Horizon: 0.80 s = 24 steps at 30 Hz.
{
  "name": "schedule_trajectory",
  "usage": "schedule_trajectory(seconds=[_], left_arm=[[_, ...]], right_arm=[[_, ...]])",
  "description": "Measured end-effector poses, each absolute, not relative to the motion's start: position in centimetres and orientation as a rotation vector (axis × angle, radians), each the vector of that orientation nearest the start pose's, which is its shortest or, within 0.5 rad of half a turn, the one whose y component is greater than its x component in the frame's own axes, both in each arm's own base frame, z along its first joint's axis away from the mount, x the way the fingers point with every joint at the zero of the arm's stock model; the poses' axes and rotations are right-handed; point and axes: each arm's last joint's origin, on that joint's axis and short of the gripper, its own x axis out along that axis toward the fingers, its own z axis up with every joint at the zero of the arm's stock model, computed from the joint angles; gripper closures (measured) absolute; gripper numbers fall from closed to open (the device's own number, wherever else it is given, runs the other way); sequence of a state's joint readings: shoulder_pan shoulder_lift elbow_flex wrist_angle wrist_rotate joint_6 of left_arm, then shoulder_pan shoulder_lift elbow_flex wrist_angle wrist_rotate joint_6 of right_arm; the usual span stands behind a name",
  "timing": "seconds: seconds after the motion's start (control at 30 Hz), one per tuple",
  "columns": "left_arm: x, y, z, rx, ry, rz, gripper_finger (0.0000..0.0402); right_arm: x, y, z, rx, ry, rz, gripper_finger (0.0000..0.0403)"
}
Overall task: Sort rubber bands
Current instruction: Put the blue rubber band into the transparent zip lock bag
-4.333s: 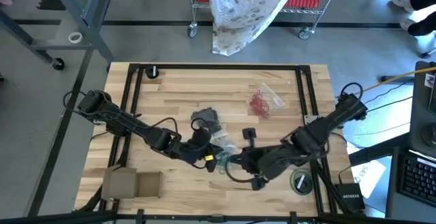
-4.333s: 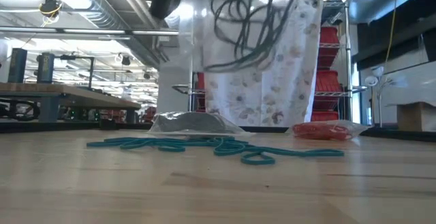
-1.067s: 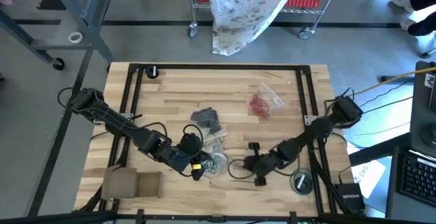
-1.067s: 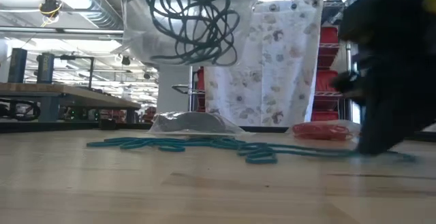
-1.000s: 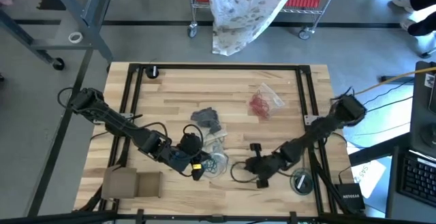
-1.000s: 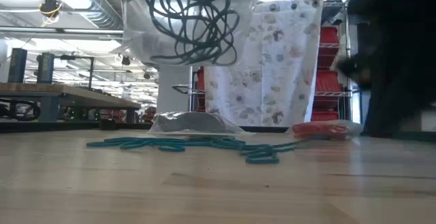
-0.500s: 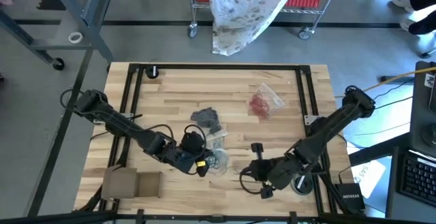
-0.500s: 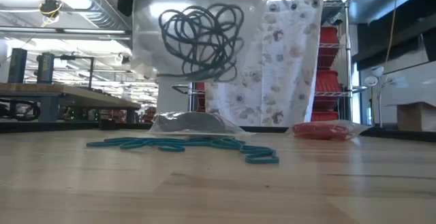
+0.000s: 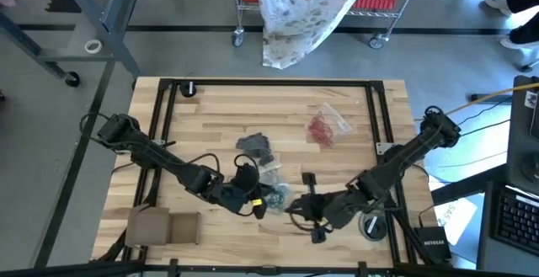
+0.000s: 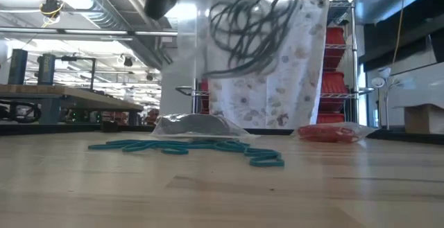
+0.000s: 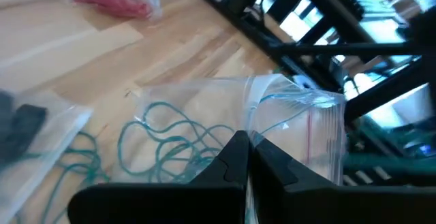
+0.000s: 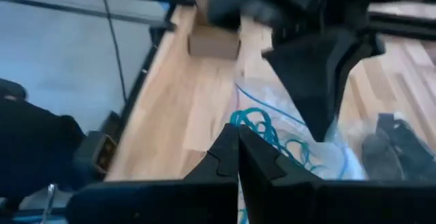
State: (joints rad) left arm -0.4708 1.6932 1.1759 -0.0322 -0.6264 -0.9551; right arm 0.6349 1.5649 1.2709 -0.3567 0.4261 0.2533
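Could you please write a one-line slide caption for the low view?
Clear bag of teal rubber bands held above the table, loose teal bands below.

Teal rubber bands (image 10: 187,147) lie tangled at frame centre (low view); more hang bagged above; red rubber bands (image 9: 321,128) at right.

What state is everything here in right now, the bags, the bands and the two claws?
Left claw: shut on the clear bag, holding it above the table.
Right claw: shut, close to the same bag.
Clear bag: lifted, with teal bands inside.
Loose teal bands: lying on the table.
Red bands: in a bag on the table.
Dark bands: in a bag on the table.
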Motion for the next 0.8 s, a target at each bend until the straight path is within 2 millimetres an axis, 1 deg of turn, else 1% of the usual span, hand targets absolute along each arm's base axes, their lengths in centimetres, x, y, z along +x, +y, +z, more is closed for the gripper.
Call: schedule_trajectory(seconds=[0.23,0.4,0.5,0.6,0.7,0.8], left_arm=[[34.2,-15.3,25.1,-0.654,0.333,0.349,0.0401],[34.0,-15.5,25.1,-0.650,0.338,0.341,0.0401],[34.0,-15.6,25.0,-0.650,0.339,0.341,0.0402],[34.0,-15.5,25.0,-0.649,0.339,0.342,0.0402],[34.0,-15.5,25.0,-0.636,0.343,0.342,0.0401],[33.8,-15.4,25.4,-0.614,0.345,0.336,0.0402]], right_arm=[[31.0,18.4,26.8,-0.078,0.670,0.066,0.0403],[31.9,17.0,26.6,-0.021,0.674,0.007,0.0402],[32.3,16.3,26.6,0.053,0.677,-0.034,0.0395],[32.5,15.8,26.5,0.098,0.703,-0.017,0.0364],[32.4,16.0,26.5,0.106,0.708,0.008,0.0309],[32.0,16.0,27.2,0.095,0.731,0.049,0.0257]])
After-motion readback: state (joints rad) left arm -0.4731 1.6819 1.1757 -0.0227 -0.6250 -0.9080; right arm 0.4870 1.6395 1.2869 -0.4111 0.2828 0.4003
